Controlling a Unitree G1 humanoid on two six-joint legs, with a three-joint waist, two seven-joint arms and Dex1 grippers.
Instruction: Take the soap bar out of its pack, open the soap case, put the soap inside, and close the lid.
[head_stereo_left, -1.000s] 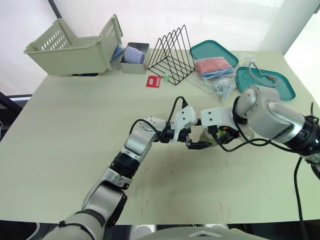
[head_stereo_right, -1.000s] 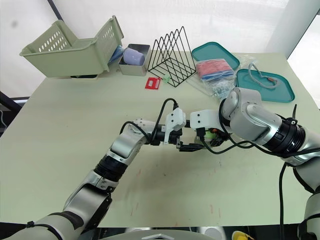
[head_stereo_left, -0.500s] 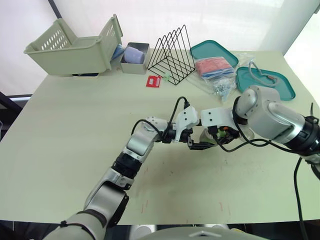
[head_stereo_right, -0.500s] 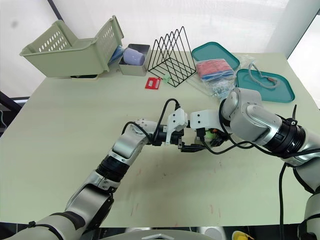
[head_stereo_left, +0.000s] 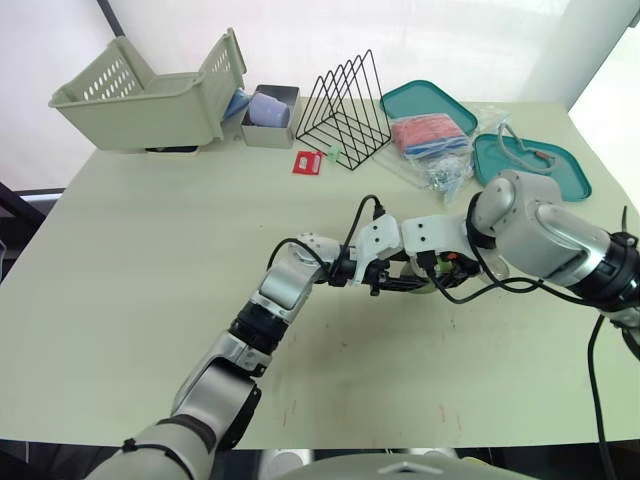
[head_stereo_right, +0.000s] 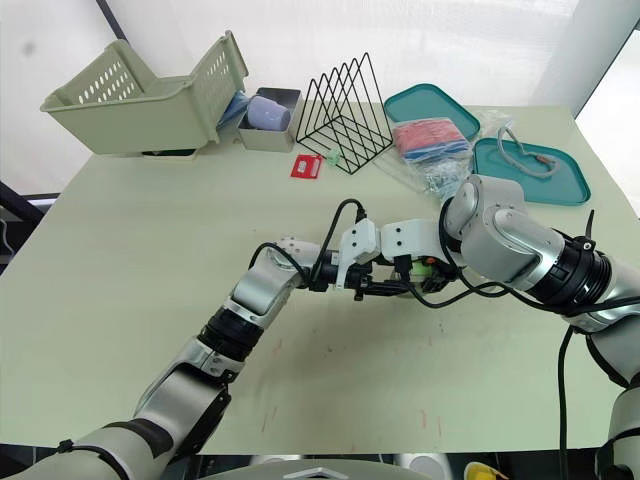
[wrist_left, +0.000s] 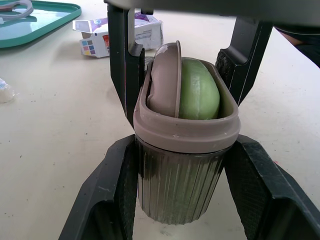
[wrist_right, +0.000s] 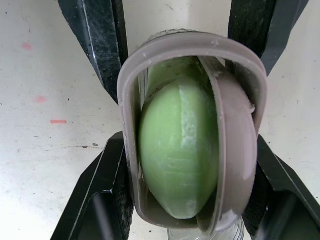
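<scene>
Taupe at the rim and ribbed grey below, soap case upright, mouth up, held clear of the counter, pinched from two sides at once.

Left of the case: left hand. Grips the ribbed body low down, one finger pressed to each long flank.

Inside the case: green soap bar, on edge, well seated, crown showing above the rim. Beside it in the same mouth, seemingly on the side away from the robot: taupe lid, also on edge, tilted, top edge proud of the rim, not yet down.

Right of the case: right hand. Reaches down from above and clamps the case up at the rim, higher than the left hand's hold.

Right of the case and beyond it, well apart: soap pack, one end flap open.

Long axis of mouth and bar, by the look of it, along the line from one hand to the other, so both holds across the short way. Three steps judged done; only the lid left. Right hand nearer the lid, being up at the rim. Probably best to keep the left hold as anchor, free the right, and press the lid over the bar. Risks: lid jamming against the soap's crown, or case dropping with both holds slackened together.
</scene>
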